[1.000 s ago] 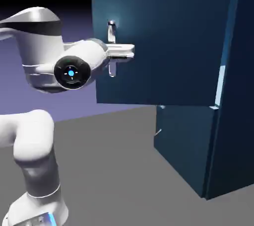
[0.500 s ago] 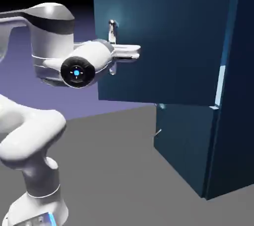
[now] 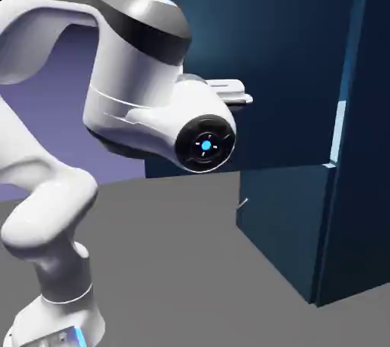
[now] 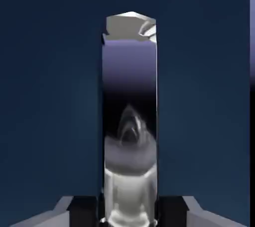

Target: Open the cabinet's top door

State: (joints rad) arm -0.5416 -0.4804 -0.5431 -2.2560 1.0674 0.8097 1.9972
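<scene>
Since our jaws are clamped tight on the handle (image 4: 130, 121), we want to pull in an arc around the hinge, not straight back. The top door (image 3: 289, 63) of the cabinet (image 3: 358, 185) already stands ajar, swung out.

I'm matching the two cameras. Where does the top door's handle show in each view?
Exterior view: the handle is not visible; the arm covers it.
Hand view: the handle fills the middle as an upright silvery bar.
Shared landmark: the top door, the blue panel behind the bar.
</scene>
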